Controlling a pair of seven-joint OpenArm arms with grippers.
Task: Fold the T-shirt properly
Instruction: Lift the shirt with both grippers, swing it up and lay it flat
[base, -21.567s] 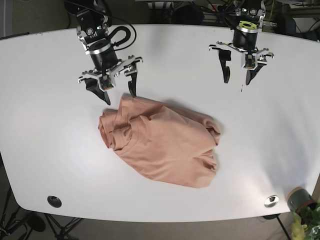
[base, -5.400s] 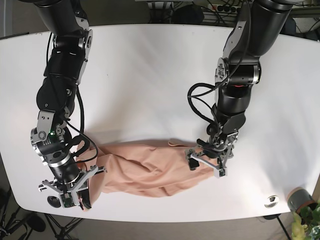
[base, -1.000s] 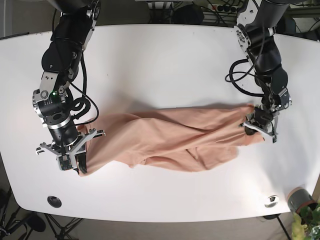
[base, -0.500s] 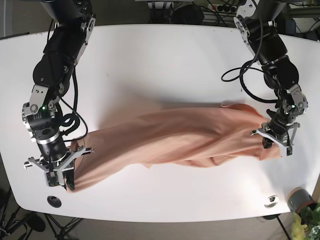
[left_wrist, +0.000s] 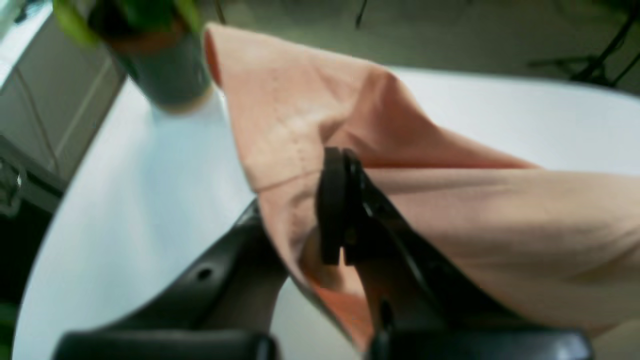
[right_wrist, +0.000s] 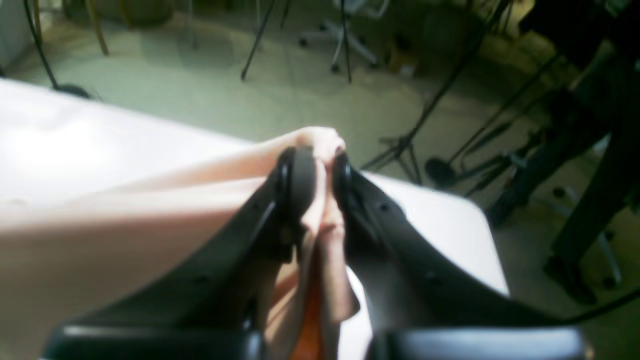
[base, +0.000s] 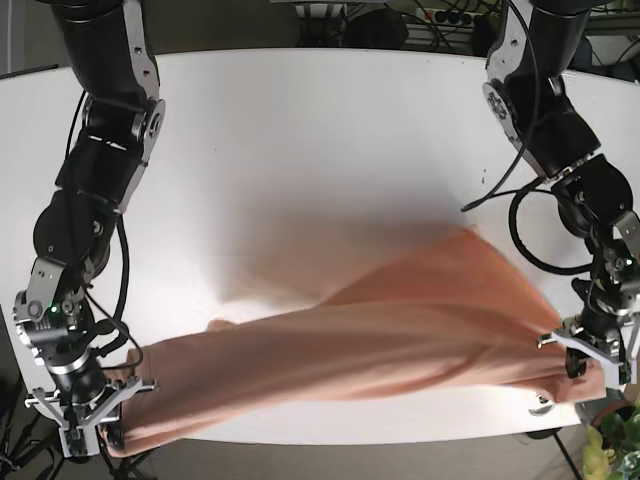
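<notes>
The salmon T-shirt (base: 380, 340) hangs stretched in a long band across the front of the white table (base: 320, 150), its far edge billowing up. My left gripper (base: 590, 368) is at the front right of the base view, shut on the shirt's right end. My right gripper (base: 95, 440) is at the front left corner, shut on the left end. In the left wrist view the black fingers (left_wrist: 332, 200) pinch a fold of the T-shirt (left_wrist: 450, 200). The right wrist view shows the fingers (right_wrist: 300, 175) clamped on a bunched edge of the T-shirt (right_wrist: 125, 230).
A potted plant (base: 610, 410) stands just off the table's front right corner, close to my left gripper; its pot (left_wrist: 170, 70) also shows in the left wrist view. A silver disc (base: 541, 404) sits near the front edge. Floor and stands (right_wrist: 400, 145) lie beyond the table edge.
Both grippers have moved toward the front edge and farther apart, carrying the shirt's ends. The shirt has stretched longer and its middle has lifted off the table.
</notes>
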